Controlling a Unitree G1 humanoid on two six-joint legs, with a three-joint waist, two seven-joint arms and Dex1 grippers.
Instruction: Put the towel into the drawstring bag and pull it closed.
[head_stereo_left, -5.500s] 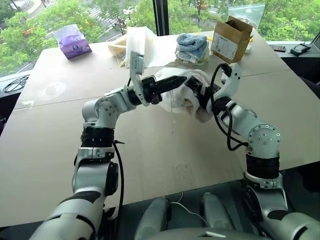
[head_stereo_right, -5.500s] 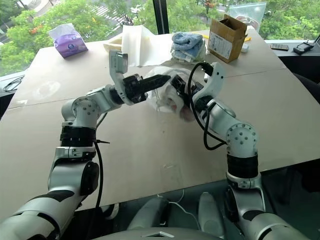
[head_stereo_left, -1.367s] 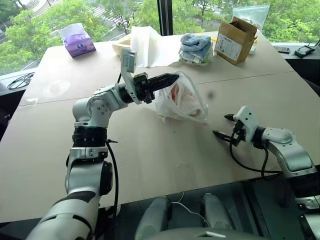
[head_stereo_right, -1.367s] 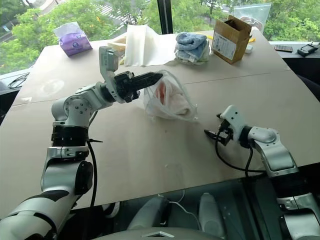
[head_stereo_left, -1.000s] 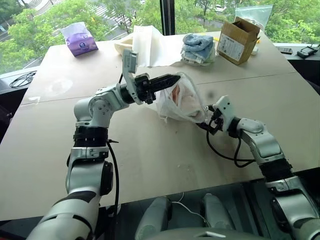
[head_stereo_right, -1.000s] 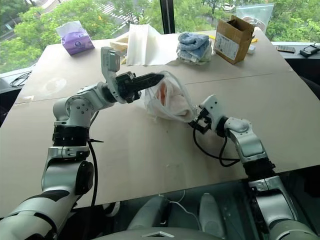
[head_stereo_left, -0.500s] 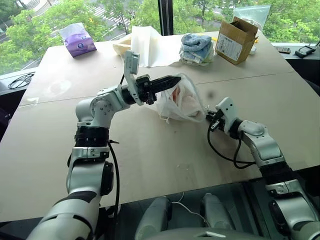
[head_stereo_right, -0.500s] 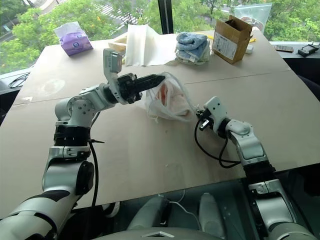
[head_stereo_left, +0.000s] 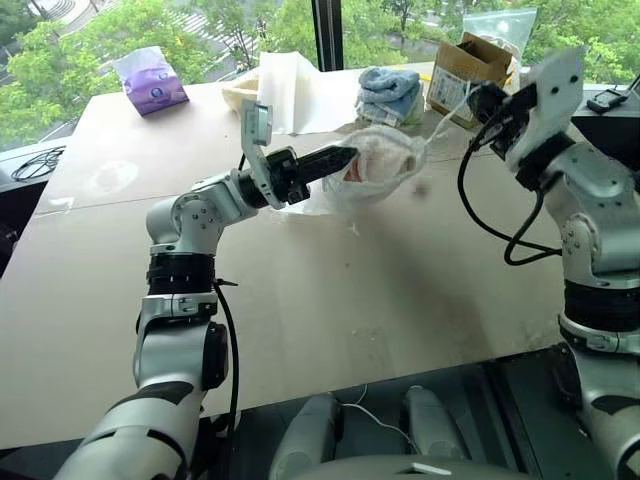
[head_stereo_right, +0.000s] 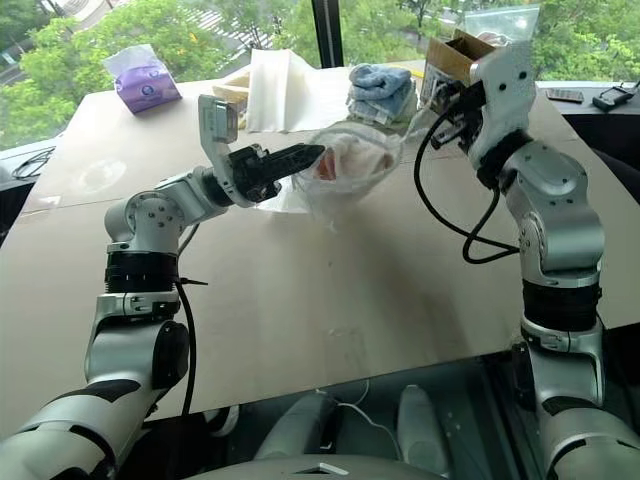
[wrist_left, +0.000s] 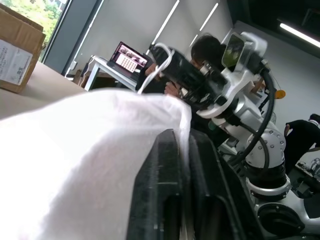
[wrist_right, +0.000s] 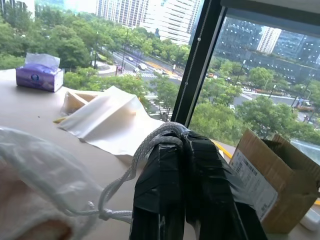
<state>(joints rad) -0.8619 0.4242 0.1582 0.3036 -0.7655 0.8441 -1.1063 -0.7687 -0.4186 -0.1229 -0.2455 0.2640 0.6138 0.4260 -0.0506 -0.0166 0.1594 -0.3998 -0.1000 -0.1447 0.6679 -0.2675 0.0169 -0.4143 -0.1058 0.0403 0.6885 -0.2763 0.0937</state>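
Observation:
The drawstring bag (head_stereo_left: 385, 160), thin and semi-sheer white, hangs above the table (head_stereo_left: 330, 300) between my two grippers. The towel (head_stereo_left: 372, 168) shows through the fabric as a cream-pink bundle inside. My left gripper (head_stereo_left: 345, 155) is shut on the bag's edge; in the left wrist view white fabric (wrist_left: 75, 150) lies pinched between its fingers. My right gripper (head_stereo_left: 476, 98) is raised high to the right of the bag and shut on the white cord (wrist_right: 145, 147). The cord loops over its fingertips (wrist_right: 170, 142) and runs taut down to the bag's gathered mouth.
At the table's far side lie a purple tissue pack (head_stereo_left: 150, 80), a white folded sheet (head_stereo_left: 300, 90), light-blue towels (head_stereo_left: 390, 88), a cardboard box (head_stereo_left: 455, 70) and a clear plastic bag (head_stereo_left: 500, 25). Black cables (head_stereo_left: 30, 165) lie off the left edge.
My right gripper shut on the cord beside the bag and rose high to the right, drawing it taut. The bag lifted off the table and bunched. The left gripper stayed in place.

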